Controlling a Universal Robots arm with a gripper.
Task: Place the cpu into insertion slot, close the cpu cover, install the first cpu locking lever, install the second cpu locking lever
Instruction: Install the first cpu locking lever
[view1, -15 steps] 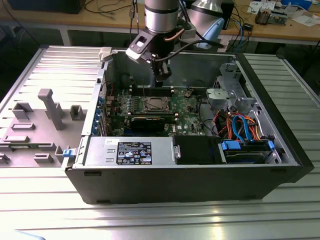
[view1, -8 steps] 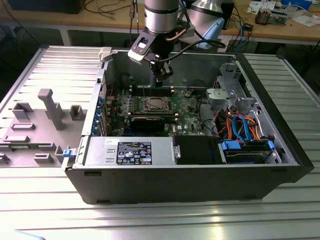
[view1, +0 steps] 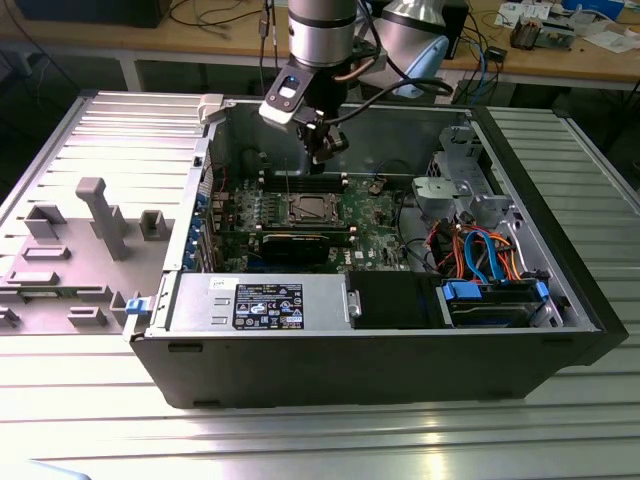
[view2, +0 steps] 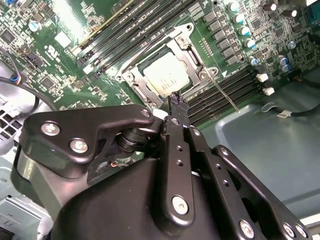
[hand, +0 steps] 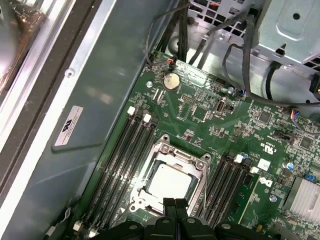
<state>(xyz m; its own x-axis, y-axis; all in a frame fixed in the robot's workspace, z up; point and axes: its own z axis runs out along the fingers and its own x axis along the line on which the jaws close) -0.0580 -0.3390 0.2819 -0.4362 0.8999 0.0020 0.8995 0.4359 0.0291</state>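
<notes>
Already down flat in the insertion slot (view2: 129, 76): the cpu (view2: 162, 75), silver-grey top upward, near the middle of the green motherboard (hand: 200, 115). Closed over its edges, the cpu cover (view2: 187, 50), with the metal top showing through the central window. Off one corner of the socket, a thin wire locking lever (view2: 223, 96), slanting out across the neighbouring slots. On both sides of the socket, rows of black memory slots (hand: 120, 155).

Just at the socket's rim in the first wrist view, the gripper (hand: 174, 202), black fingers pressed together tip to tip, pinching nothing. Same closed pose in the second wrist view.

Seen from the exterior view, a silver arm (view1: 320, 30) standing almost vertical over the open computer case (view1: 400, 370), with the wrist inside the case walls and the tips hanging above the board, clear of it.

As for writing: a white sticker (hand: 70, 125) with dark print on the case's inner wall, a black label (view1: 268, 305) with white print on the power supply (view1: 200, 300), and white lettering on the board itself. Wording left unread.
</notes>
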